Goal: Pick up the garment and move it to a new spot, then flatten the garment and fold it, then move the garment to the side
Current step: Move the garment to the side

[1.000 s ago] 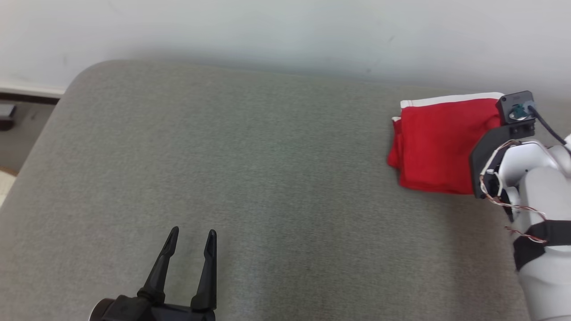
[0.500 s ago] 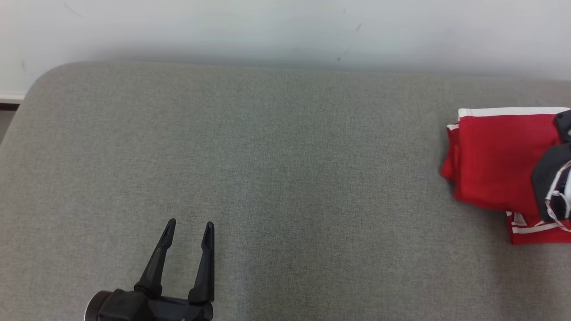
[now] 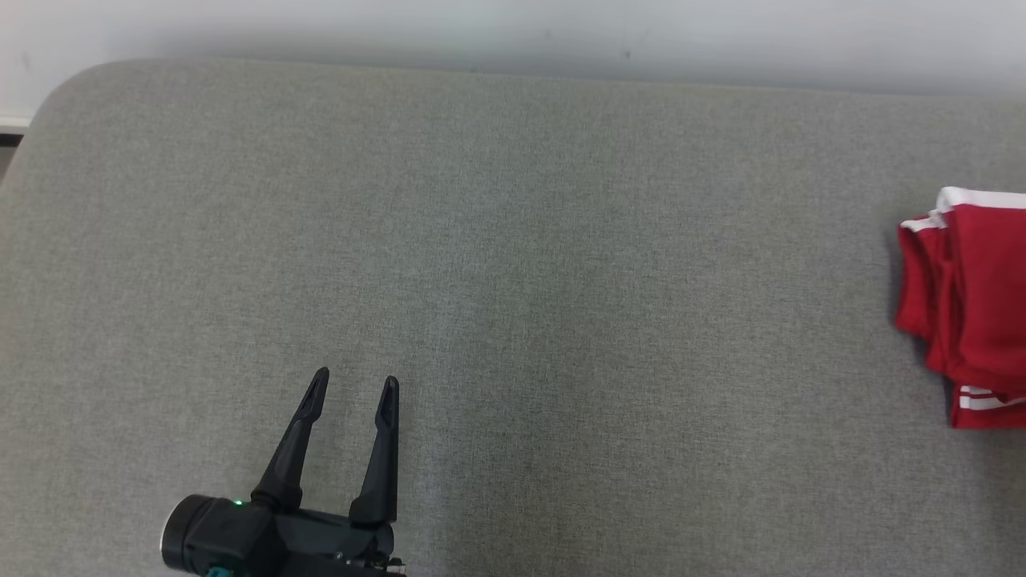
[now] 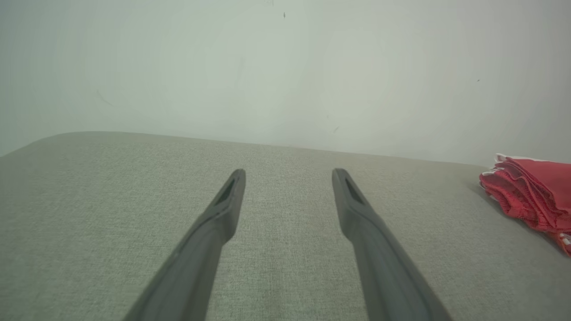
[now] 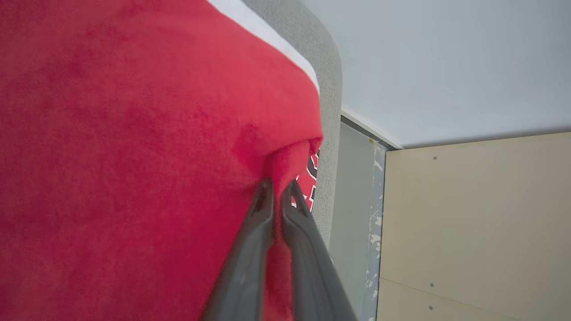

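Dragged further toward the right end of the grey cushioned surface [image 3: 513, 240], as the head camera also shifted, the folded red garment [image 3: 974, 304] lies at the frame's right edge. The robot's right gripper [image 5: 279, 183] is clamped on a fold of cloth near the cushion's edge; the left gripper [image 3: 355, 378] hovers spread and empty, well apart. Lowering the bundle flat before release should keep the folds from slipping.

The garment [image 3: 974, 304] runs off the right edge.
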{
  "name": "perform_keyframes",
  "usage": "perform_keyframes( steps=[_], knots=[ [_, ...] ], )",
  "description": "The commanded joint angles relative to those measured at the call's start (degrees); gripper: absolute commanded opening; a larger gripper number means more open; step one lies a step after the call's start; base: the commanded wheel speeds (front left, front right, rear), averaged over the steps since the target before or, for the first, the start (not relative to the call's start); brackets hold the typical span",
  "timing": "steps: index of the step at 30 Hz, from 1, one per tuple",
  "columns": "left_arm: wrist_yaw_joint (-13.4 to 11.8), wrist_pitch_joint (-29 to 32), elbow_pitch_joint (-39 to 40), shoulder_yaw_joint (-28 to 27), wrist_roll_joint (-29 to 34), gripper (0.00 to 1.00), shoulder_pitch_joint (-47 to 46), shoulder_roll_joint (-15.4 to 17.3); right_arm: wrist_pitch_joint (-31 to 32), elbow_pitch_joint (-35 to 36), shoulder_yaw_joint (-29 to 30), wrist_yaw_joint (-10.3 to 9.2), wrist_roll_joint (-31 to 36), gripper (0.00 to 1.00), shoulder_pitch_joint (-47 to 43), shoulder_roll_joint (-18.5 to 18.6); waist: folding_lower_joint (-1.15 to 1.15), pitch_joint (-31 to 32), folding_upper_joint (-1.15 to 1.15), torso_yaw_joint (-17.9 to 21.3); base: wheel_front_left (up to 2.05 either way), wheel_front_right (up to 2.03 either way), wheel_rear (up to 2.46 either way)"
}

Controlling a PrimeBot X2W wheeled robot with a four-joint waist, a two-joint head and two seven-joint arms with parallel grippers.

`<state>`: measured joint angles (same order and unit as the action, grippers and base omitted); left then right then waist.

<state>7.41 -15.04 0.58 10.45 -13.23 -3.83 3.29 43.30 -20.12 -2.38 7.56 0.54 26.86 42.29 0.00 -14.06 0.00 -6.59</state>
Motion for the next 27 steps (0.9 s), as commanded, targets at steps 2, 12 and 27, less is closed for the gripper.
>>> perform_keyframes(
  steps=[2, 12, 27],
  knots=[
    [0.08, -0.11, 0.04, 0.38, -0.18, 1.00, -1.35, 0.21, -1.26, -1.51, 0.49, -0.15, 1.18, 0.00, -0.07, 0.46, 0.00, -1.74, 0.00, -0.47, 0.00, 0.00, 0.00],
    [0.07, -0.11, -0.04, 1.96, -0.41, 1.00, -2.75, 0.70, -7.75, -5.30, 3.70, -0.15, 5.95, 1.00, 0.74, -1.06, 0.00, -3.14, 0.00, -1.24, 0.00, 0.00, 0.00],
    [-0.97, -0.11, 2.05, -3.70, -1.21, 1.00, 2.79, -0.28, -29.18, 2.80, 6.55, -0.15, 1.73, 1.00, -4.53, -15.33, 0.00, 6.11, 0.00, 2.36, 0.00, 0.00, 0.00]
  ],
)
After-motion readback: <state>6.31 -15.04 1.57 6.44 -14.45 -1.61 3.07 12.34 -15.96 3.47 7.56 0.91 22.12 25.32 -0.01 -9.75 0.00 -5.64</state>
